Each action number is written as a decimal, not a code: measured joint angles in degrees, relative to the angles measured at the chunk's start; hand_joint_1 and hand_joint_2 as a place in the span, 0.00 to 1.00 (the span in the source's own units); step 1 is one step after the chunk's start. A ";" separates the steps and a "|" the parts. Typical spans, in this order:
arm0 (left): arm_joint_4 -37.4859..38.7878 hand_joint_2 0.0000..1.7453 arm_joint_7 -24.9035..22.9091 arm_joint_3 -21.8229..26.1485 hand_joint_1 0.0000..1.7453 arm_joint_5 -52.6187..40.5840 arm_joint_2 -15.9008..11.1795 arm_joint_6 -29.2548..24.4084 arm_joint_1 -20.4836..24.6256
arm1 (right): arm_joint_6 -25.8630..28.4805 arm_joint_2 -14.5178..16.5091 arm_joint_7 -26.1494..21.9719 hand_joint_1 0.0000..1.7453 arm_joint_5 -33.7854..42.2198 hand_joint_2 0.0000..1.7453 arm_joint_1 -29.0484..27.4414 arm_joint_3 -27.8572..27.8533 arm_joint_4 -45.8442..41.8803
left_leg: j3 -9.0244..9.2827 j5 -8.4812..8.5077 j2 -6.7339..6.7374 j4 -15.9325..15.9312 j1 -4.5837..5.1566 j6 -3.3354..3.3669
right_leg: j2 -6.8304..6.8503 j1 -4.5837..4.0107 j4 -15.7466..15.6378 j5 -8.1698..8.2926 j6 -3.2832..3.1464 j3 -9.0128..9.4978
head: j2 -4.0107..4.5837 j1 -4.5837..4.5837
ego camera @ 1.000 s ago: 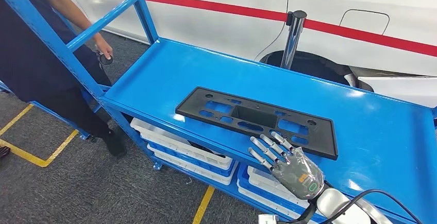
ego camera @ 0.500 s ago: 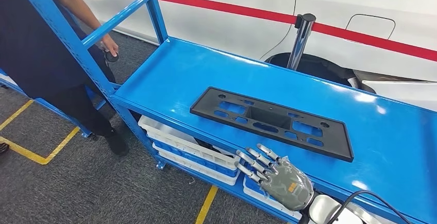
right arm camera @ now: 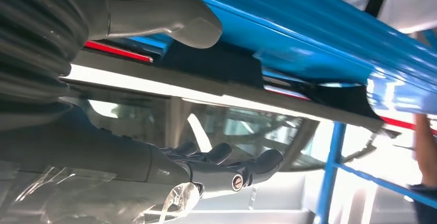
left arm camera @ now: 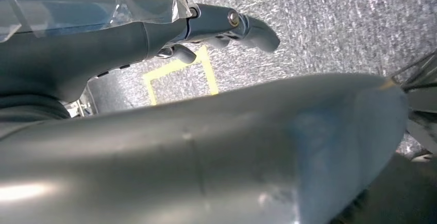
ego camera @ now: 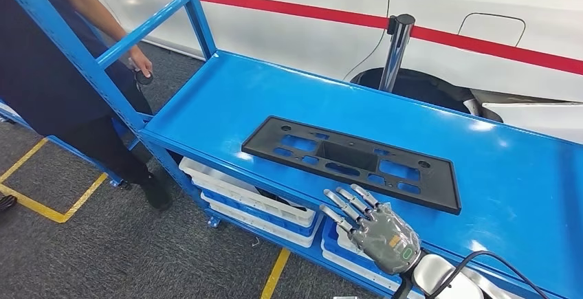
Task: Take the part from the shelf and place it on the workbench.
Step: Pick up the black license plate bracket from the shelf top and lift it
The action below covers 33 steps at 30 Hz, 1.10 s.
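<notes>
The part is a long black plastic plate with cut-outs, lying flat on the top of the blue shelf. My right hand hovers at the shelf's front edge with its fingers spread and nothing in them. Its fingertips reach close to the part's near edge; I cannot tell whether they touch it. In the right wrist view the thumb lies by the blue shelf and the dark part, with the fingers apart from it. My left hand hangs over the grey floor, holding nothing.
A person stands at the shelf's left end beside the blue upright, holding a small black device. White bins fill the lower level. Behind the shelf are a chrome post and a white car. Yellow lines mark the floor.
The whole view has swayed a little. My right hand drew back from the part's near edge, then came forward towards it again. The part has not moved.
</notes>
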<state>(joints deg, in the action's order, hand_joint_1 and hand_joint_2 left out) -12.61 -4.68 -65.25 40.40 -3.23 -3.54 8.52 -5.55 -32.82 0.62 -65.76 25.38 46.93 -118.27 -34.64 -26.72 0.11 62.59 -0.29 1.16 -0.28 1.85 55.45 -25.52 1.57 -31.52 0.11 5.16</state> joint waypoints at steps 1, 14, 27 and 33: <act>0.00 0.00 0.01 0.03 0.00 0.04 0.01 -0.03 0.02 | 0.34 -0.06 0.60 0.00 0.45 1.00 0.03 -0.21 0.50 | 2.05 1.62 0.01 -4.36 0.18 0.31 | -0.01 -0.05 -0.04 0.00 0.09 0.04 | 0.00 0.00; 0.00 0.00 0.26 0.14 0.00 0.58 0.16 -0.17 -0.57 | 3.49 -0.95 4.31 0.00 3.67 1.00 -1.11 -2.52 6.88 | 5.40 4.36 0.11 -11.42 1.14 2.87 | 0.21 -0.34 12.68 -4.83 1.87 -6.19 | 0.00 -0.07; 0.00 0.00 0.44 0.19 0.00 0.50 0.24 -0.16 -0.74 | 7.99 -0.84 8.17 0.00 6.29 1.00 -1.77 -5.89 11.20 | -2.96 -5.66 0.05 7.99 0.08 -0.46 | 0.07 0.08 -0.46 0.89 -0.10 -0.51 | 0.00 -0.02; 0.00 0.00 0.44 0.20 0.00 0.43 0.25 -0.15 -0.66 | 8.52 -0.79 9.03 0.00 6.93 1.00 -1.92 -7.39 12.78 | 5.43 1.94 0.10 -8.83 0.47 0.76 | 0.07 0.04 -0.58 1.05 0.39 -0.22 | 0.00 -0.02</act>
<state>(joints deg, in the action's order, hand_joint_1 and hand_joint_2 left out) -12.61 -4.24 -65.05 40.83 -2.99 -3.69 7.86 2.97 -33.61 9.65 -58.83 23.46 39.54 -105.50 -29.22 -24.77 0.20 53.76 0.18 1.93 -0.21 1.88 54.87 -24.47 1.95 -31.75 0.11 5.14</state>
